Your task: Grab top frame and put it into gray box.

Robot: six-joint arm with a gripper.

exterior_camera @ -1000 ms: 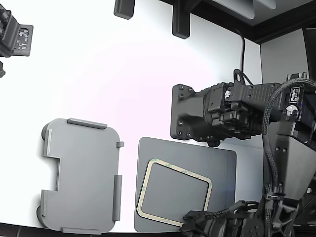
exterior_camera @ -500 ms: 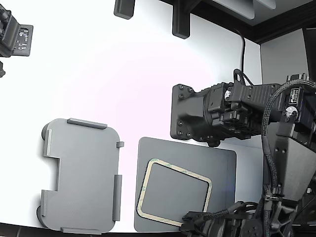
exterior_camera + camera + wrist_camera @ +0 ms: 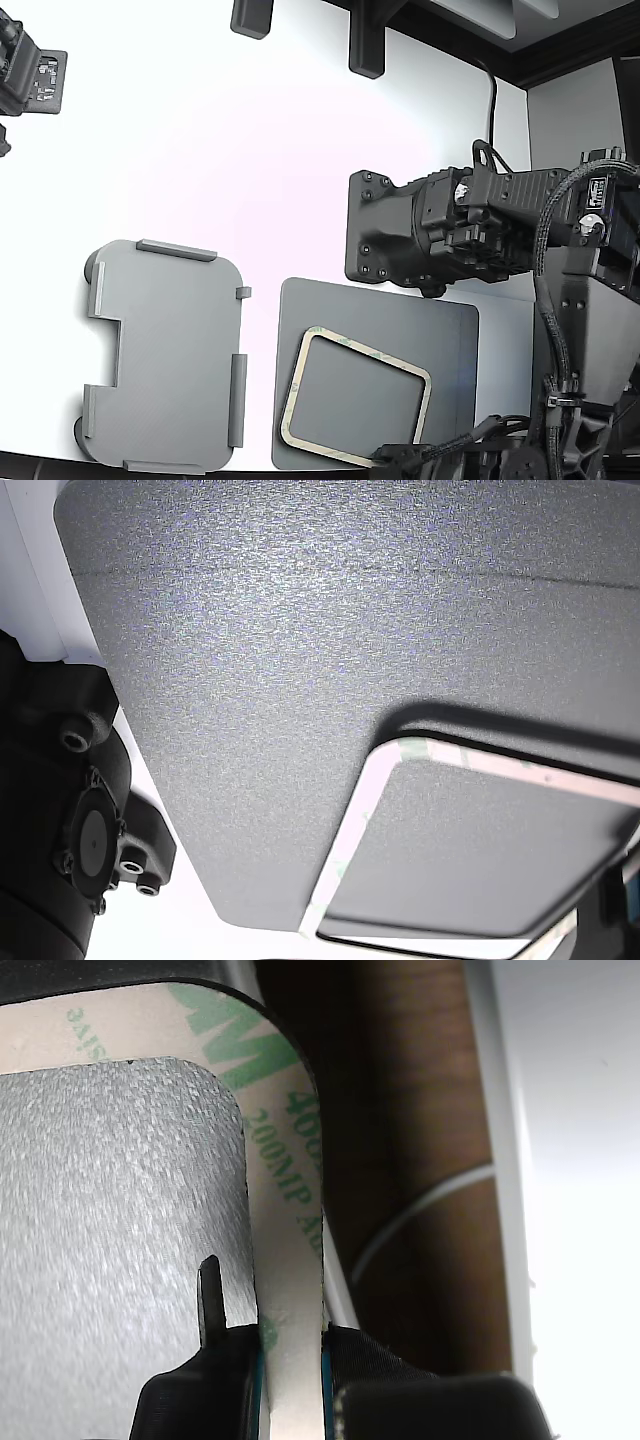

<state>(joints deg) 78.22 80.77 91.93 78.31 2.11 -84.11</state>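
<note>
The top frame (image 3: 355,399), a thin cream-beige ring with green print, is over the dark gray mat (image 3: 400,318) at the bottom of the exterior view. My gripper (image 3: 392,458) is at the frame's near edge, mostly cut off by the picture's bottom. In the wrist view my gripper (image 3: 290,1350) is shut on one side strip of the frame (image 3: 285,1210). In the other view the frame (image 3: 345,835) casts a dark shadow on the mat (image 3: 300,630), so it hangs slightly above it. The light gray box (image 3: 165,355) lies apart at the exterior view's left.
My arm's black base stands at the mat's far edge. Black cables and arm parts (image 3: 590,330) fill the exterior view's right. Black fixtures (image 3: 366,40) stand at the white table's far edge; a camera unit (image 3: 30,75) sits top left.
The frame has shifted slightly toward the bottom of the exterior view and turned a little. My gripper and its cables have dropped lower in the picture. My arm's base has not moved.
</note>
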